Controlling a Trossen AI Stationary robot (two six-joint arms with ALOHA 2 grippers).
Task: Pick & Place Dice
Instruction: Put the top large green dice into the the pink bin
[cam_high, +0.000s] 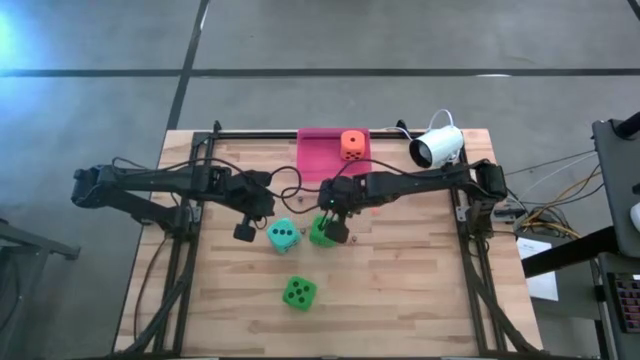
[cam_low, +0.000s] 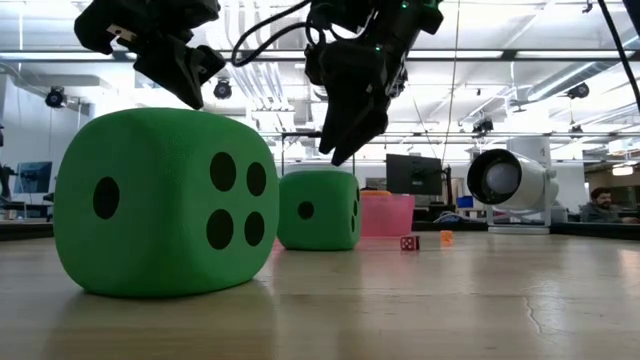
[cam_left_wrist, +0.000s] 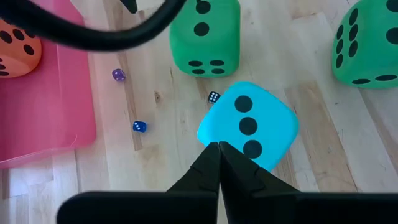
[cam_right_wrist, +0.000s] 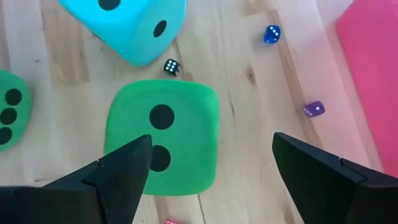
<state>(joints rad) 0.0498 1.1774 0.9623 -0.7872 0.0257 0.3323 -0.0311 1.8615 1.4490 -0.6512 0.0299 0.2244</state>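
Right gripper (cam_right_wrist: 208, 165) hangs wide open above green die (cam_right_wrist: 163, 134).
Left gripper (cam_left_wrist: 219, 149), fingers shut & empty, beside teal die (cam_left_wrist: 249, 124).

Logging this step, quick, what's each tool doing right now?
Left tool: closed, holding nothing, above the soft teal cube die.
Right tool: open, above a soft bright green cube die, not gripping it.

Two black jointed arms (cam_high: 160, 185), looped black cables, wedge-shaped dark fingers (cam_right_wrist: 118, 171) on each end effector.
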